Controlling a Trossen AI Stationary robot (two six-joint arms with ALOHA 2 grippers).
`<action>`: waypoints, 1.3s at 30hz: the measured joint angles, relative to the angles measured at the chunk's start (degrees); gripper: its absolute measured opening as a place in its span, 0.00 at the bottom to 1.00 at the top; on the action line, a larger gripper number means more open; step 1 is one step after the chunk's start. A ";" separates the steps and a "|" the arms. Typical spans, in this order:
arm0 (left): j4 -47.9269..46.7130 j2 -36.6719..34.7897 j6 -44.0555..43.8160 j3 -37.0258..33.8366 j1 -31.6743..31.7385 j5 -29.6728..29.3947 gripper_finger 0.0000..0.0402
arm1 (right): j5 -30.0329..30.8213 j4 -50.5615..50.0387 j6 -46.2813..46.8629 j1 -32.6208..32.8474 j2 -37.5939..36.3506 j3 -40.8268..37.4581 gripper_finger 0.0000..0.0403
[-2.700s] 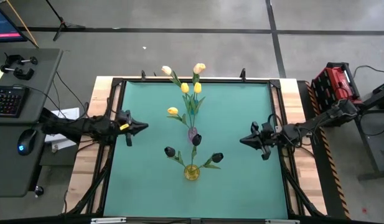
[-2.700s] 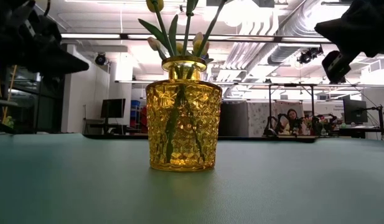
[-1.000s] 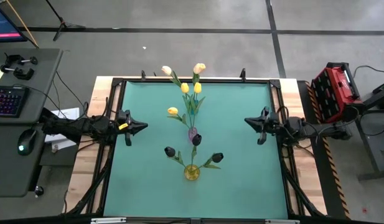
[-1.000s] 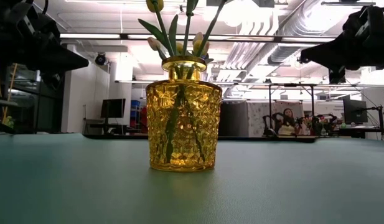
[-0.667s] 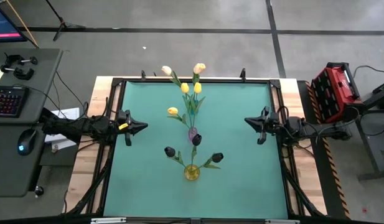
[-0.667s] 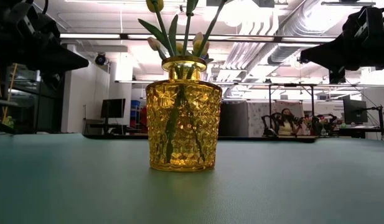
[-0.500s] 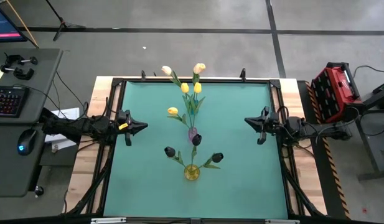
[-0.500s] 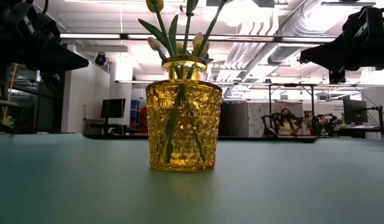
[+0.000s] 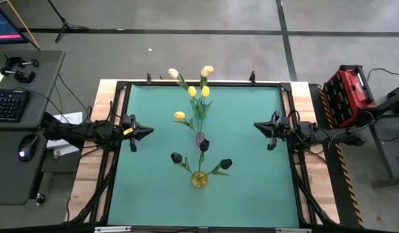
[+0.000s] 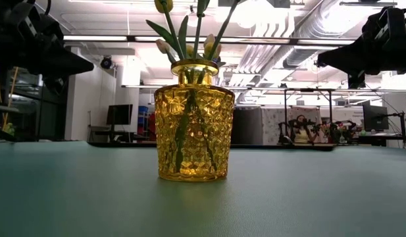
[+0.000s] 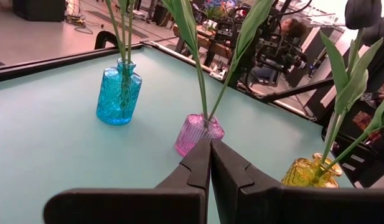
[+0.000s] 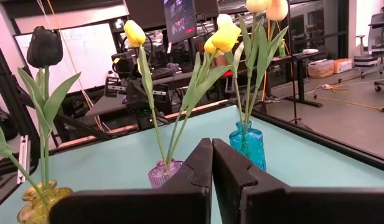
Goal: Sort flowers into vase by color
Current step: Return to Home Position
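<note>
Teal table (image 9: 251,168) with 3 vases in line: blue vase (image 11: 119,93), purple vase (image 11: 198,132), yellow vase (image 10: 193,131).

A grey desk (image 9: 41,84) is standing beyond the left edge of the table (image 9: 251,188), carrying a keyboard (image 9: 6,105) and, near it, a mouse (image 9: 24,148); a red case (image 9: 346,94) is sitting beyond the table's right edge
</note>
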 joint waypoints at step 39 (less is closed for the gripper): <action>17.18 0.00 0.00 -4.87 1.88 0.26 0.00 | 0.04 -0.57 0.00 0.00 0.31 -0.02 0.00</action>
